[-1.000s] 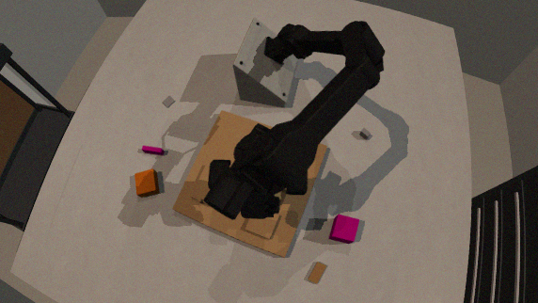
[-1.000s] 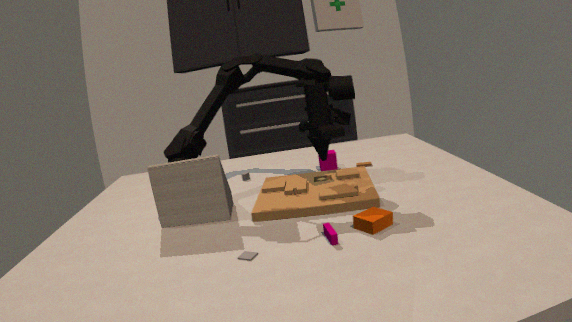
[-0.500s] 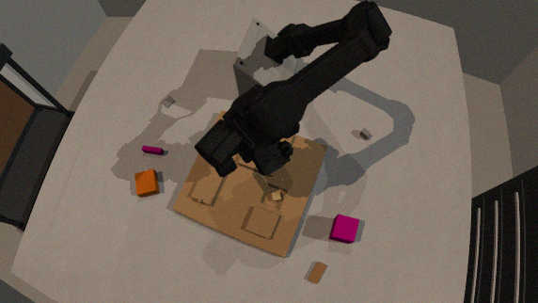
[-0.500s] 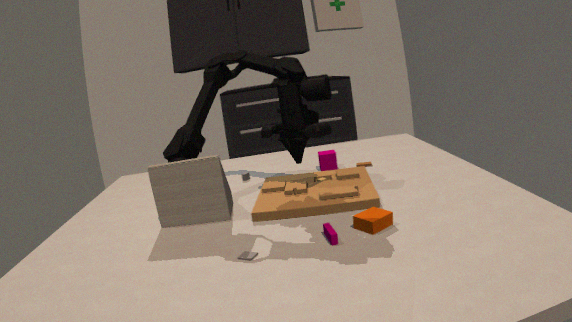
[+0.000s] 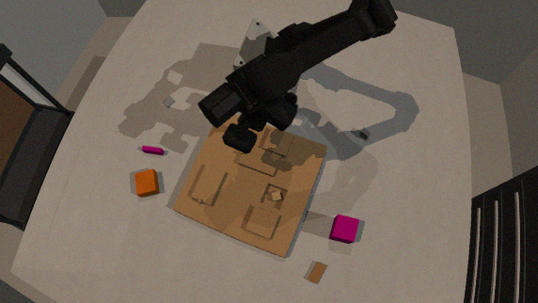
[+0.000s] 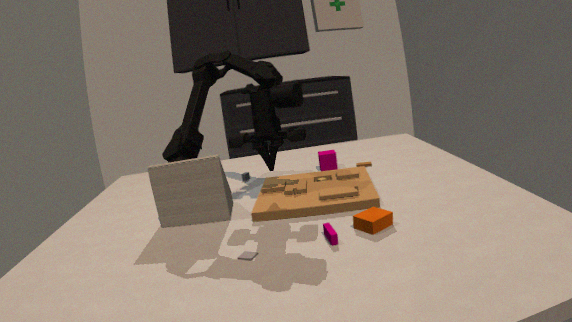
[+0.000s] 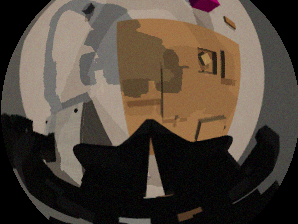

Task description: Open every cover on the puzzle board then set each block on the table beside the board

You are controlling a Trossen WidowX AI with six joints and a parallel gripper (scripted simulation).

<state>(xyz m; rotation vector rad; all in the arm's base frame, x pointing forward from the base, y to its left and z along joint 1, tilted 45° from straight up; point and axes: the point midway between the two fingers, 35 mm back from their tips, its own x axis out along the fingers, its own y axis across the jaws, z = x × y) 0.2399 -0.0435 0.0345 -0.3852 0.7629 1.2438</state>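
The wooden puzzle board (image 5: 235, 226) (image 6: 315, 214) (image 7: 185, 35) lies flat. One square well (image 6: 315, 179) shows uncovered, with a small pale wooden piece (image 5: 275, 195) (image 6: 322, 178) (image 7: 205, 59) sitting askew in it. Raised wooden covers show: a long one (image 5: 209, 184) (image 6: 339, 192), a squarish one (image 5: 261, 221) (image 6: 347, 176), a middle one (image 5: 259, 164) (image 6: 296, 186) and a shaded one (image 5: 279, 142) (image 6: 273, 189). What lies under them is hidden. My gripper (image 6: 271, 168) (image 7: 149, 122) is shut and empty, raised above the board's end by the grey box; its tips are hidden in the top view.
A magenta cube (image 5: 344, 229) (image 6: 327, 160), an orange block (image 5: 147, 183) (image 6: 373, 220), a magenta bar (image 5: 152, 150) (image 6: 330, 234) and a tan piece (image 5: 317, 272) (image 6: 364, 164) lie beside the board. A grey box (image 6: 190, 192), a flat grey chip (image 6: 248, 255) and a dark piece (image 6: 245, 177) are also there.
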